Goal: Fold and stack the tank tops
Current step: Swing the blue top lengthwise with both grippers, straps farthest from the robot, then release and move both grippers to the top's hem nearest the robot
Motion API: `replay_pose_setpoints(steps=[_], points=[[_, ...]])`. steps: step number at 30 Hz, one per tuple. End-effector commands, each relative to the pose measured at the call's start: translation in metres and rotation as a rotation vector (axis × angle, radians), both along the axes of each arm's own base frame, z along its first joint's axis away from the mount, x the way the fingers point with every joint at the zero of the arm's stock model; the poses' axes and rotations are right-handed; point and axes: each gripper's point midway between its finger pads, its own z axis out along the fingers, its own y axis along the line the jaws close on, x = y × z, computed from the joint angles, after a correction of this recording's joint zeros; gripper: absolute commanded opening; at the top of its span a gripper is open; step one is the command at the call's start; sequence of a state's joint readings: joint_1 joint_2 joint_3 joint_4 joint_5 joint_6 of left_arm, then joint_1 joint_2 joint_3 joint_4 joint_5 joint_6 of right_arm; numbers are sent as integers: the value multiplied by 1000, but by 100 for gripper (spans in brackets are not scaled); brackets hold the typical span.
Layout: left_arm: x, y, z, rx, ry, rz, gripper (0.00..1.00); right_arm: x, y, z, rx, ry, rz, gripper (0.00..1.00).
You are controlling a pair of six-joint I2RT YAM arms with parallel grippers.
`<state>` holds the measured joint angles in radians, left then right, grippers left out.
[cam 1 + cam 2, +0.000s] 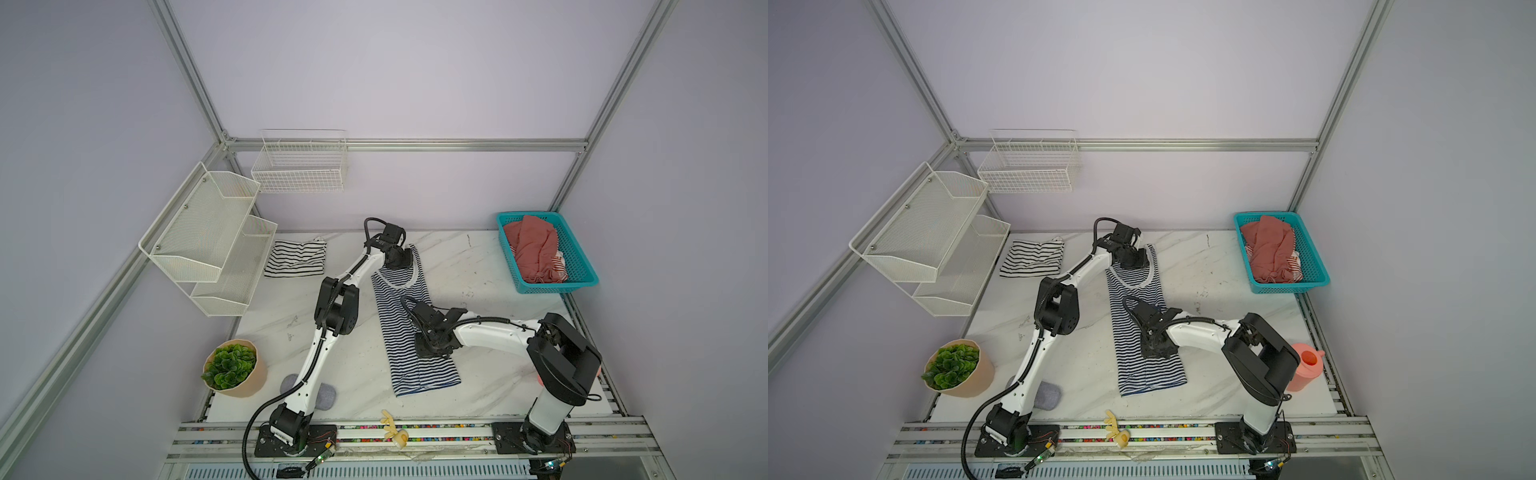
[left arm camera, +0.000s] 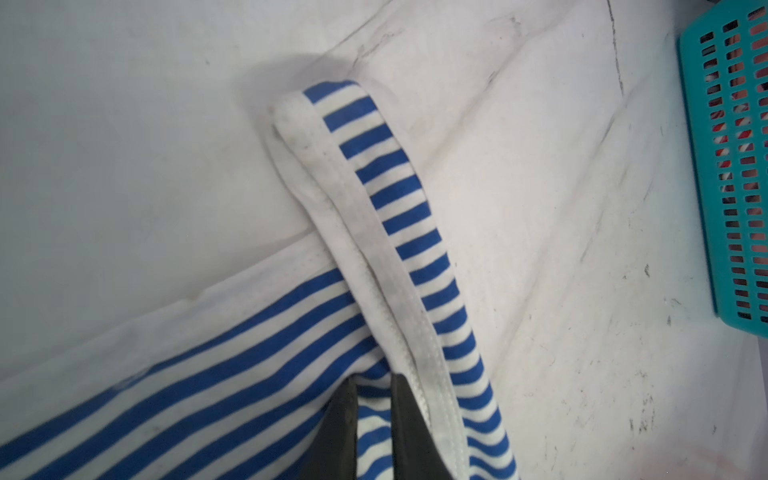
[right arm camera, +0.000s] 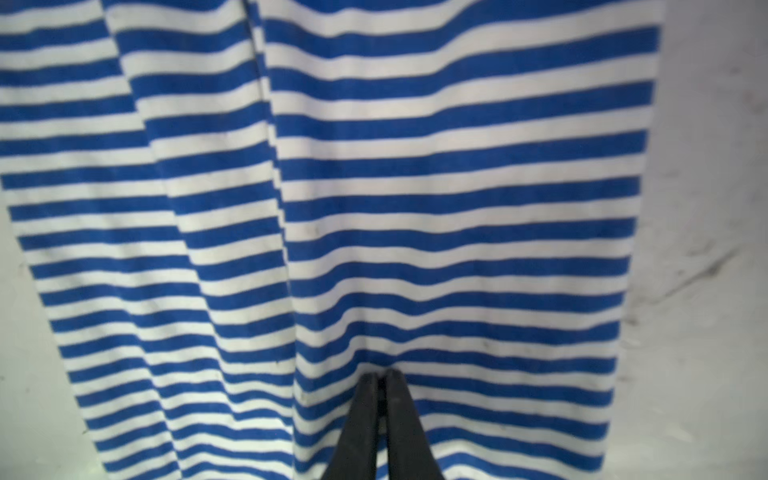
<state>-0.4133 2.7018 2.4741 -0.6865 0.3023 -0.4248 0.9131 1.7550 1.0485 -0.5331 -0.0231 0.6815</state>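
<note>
The navy-and-white striped tank top lies in a long narrow strip down the middle of the table, neckline toward the back. My left gripper is at the shoulder strap, shut on the striped cloth beside the white trim. My right gripper is over the body of this top, its jaws almost together and its tips pinching a small pucker of cloth. The white tank top with black stripes lies folded at the back left, apart from both grippers.
A teal basket with pink cloth stands at the back right. White mesh shelves and a wire basket hang on the left. A potted plant, a grey pad and a pink jug sit near the front.
</note>
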Motion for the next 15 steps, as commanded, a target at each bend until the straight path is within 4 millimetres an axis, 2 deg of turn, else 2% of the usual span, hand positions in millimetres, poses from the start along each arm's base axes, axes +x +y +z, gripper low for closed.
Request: replay_pose_setpoints(steps=[1, 4, 8, 11, 15], points=[[7, 2, 0, 4, -31, -15, 18, -57, -11, -37, -101, 215, 6, 13], [3, 1, 8, 0, -30, -29, 19, -57, 0, -33, -77, 202, 13, 15], [-4, 6, 24, 19, -37, -43, 23, -47, 13, -21, -40, 163, 20, 17], [-9, 14, 45, 58, -58, -31, 27, -34, 28, -3, 7, 109, 37, 18], [-15, 23, 89, 68, -113, -6, 32, -13, 51, 33, 84, 6, 73, 19]])
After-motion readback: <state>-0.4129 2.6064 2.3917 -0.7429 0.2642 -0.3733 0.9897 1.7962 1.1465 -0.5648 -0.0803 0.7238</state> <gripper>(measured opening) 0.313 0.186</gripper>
